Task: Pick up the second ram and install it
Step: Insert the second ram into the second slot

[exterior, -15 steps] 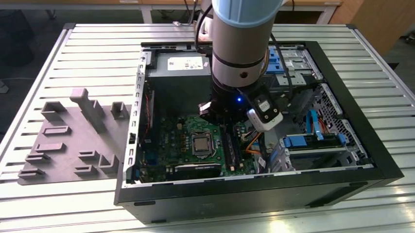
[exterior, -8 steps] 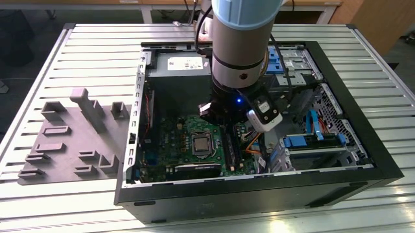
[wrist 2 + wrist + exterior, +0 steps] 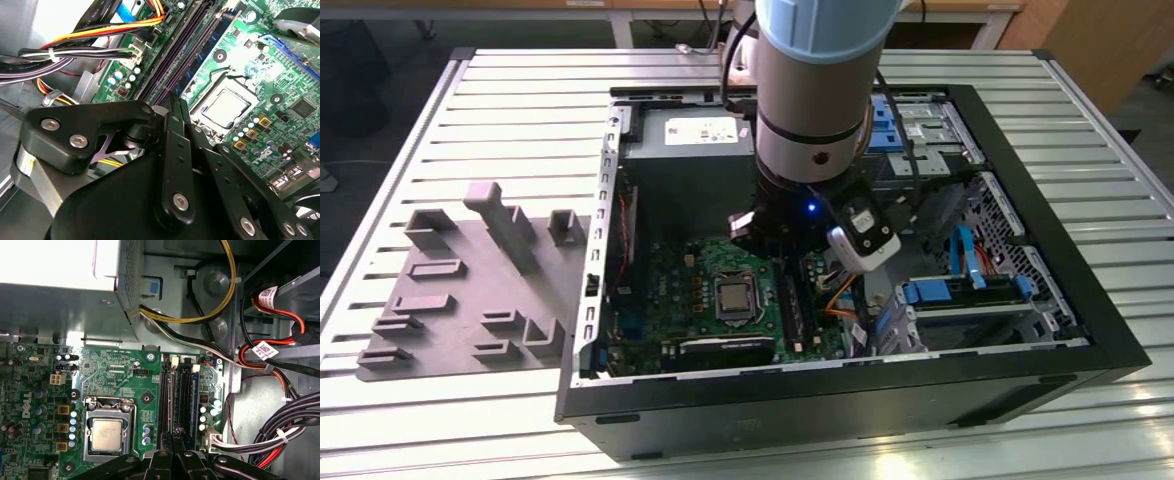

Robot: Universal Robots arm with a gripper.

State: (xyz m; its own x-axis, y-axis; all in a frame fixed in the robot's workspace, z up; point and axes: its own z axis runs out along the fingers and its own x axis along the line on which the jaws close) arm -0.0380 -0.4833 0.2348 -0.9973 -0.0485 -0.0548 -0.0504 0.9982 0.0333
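A long blue stick with dark chips, the second ram (image 3: 212, 47), stands on edge in the row of black slots (image 3: 179, 400) beside the processor socket (image 3: 225, 107). My gripper (image 3: 175, 100) reaches down into the open computer case (image 3: 1067, 300) over the green motherboard (image 3: 707, 260). Its two fingers (image 3: 172, 130) are pressed together, and their tips sit about midway along the blue stick's line. In the first wrist view the gripper (image 3: 173, 440) covers the lower end of the slots. Nothing shows between the fingers, and where the tips meet the stick is hidden.
The grey power-supply box (image 3: 687, 130) sits at the case's far end. Cable bundles (image 3: 280, 430) crowd the side of the slots away from the socket. A drive cage with blue parts (image 3: 961, 295) is at the exterior view's right. A grey holder block (image 3: 467, 290) lies on the slatted table outside the case.
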